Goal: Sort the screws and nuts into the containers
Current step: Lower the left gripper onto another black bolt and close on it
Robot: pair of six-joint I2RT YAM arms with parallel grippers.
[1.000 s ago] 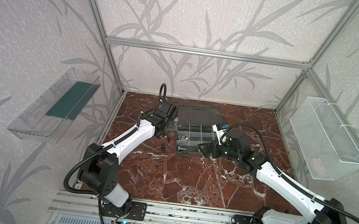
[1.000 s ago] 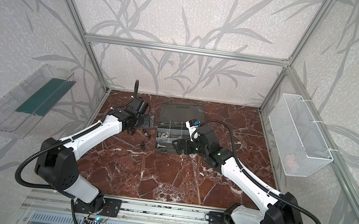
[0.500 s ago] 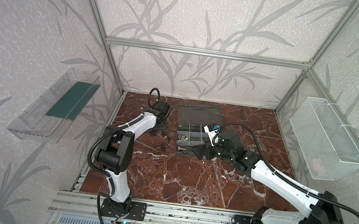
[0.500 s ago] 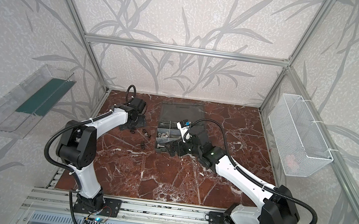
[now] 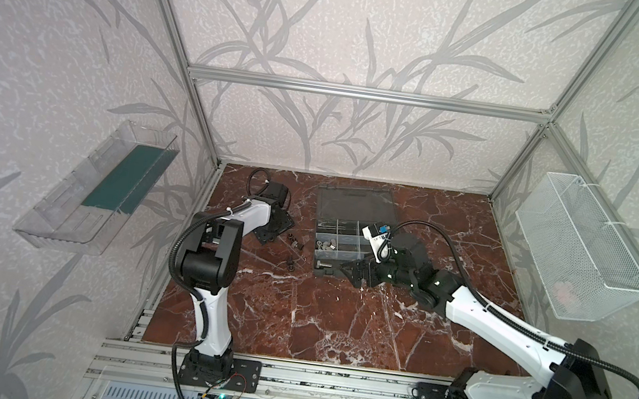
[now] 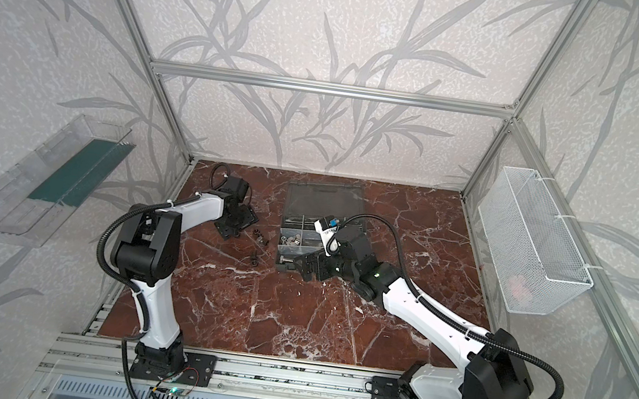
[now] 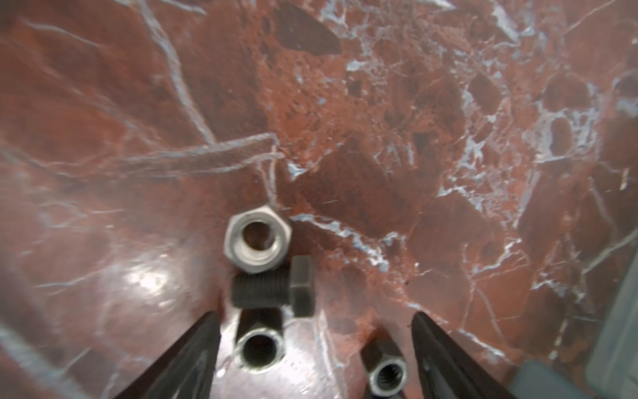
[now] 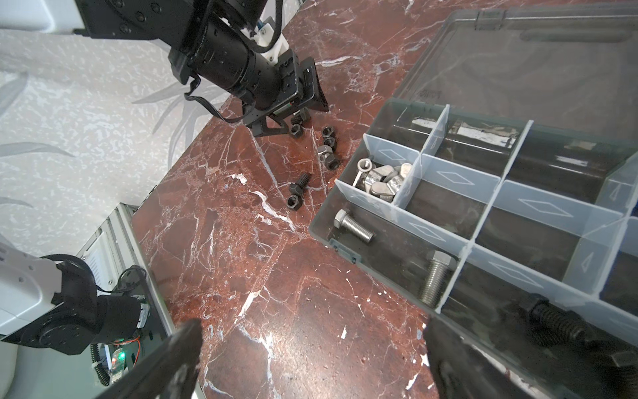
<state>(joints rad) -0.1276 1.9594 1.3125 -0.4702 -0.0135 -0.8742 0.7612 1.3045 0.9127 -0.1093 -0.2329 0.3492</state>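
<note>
My left gripper (image 7: pixel 315 315) is open and low over the marble, left of the organizer case (image 5: pixel 379 224). Two black nuts (image 7: pixel 259 349) (image 7: pixel 385 367) lie between its fingers, touching neither. Just past them lie a black screw (image 7: pixel 272 292) and a silver nut (image 7: pixel 257 238). More black nuts (image 8: pixel 328 145) and a black screw (image 8: pixel 298 184) lie loose beside the case. Its containers hold silver nuts (image 8: pixel 379 178), silver screws (image 8: pixel 354 224) and black screws (image 8: pixel 552 321). My right gripper (image 8: pixel 314 324) is open and empty at the case's front edge (image 5: pixel 354 270).
The case's flat lid (image 5: pixel 357 205) lies open toward the back wall. A clear wall tray (image 5: pixel 92 195) hangs on the left and a white wire basket (image 5: pixel 579 251) on the right. An aluminium rail (image 5: pixel 306 379) runs along the front edge.
The left arm has folded, its elbow drawn toward the back, while its gripper stays at the loose pieces and its jaws have narrowed a little. The right gripper shifted slightly left along the case front.
</note>
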